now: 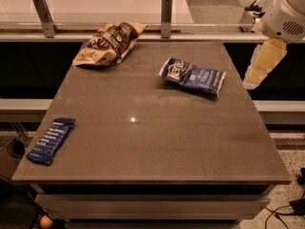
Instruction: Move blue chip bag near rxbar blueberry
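The blue chip bag (193, 77) lies flat on the far right part of the brown table (143, 128), its white lettering facing up. The rxbar blueberry (50, 140) lies flat near the table's front left edge, far from the bag. My gripper (255, 75) is a cream-coloured piece hanging from the white arm (286, 13) at the right. It hovers just past the table's right edge, a short way right of the chip bag and not touching it. It holds nothing that I can see.
A brown-and-tan chip bag (108, 44) lies at the table's far left. A rail with two metal posts (166, 9) runs along the far edge. Cables lie on the floor at the lower right (290, 206).
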Robot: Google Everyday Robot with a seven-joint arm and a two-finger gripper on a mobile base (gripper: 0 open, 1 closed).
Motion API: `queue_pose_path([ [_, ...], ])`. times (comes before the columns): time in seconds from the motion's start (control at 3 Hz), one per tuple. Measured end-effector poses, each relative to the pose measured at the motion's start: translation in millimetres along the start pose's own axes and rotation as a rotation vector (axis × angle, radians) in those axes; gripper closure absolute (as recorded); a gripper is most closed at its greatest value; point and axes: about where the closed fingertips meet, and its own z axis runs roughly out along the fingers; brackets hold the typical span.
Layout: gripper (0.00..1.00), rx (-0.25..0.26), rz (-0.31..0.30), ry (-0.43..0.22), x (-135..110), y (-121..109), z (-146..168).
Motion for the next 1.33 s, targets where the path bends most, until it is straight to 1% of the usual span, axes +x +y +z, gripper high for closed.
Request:
queue_pose_path([
  [0.33, 0.0, -0.011, 0.022, -0.059, -10.3, -29.0, 27.0],
  [0.67, 0.0, -0.035, 0.025, -0.148, -27.6, -46.5, 57.1],
  [1.0, 0.0, -0.051, 0.042, -0.228, -47.1, -51.6, 82.7],
  [1.33, 0.0, -0.029, 0.067, -0.24, -61.9, -50.1, 101.3],
])
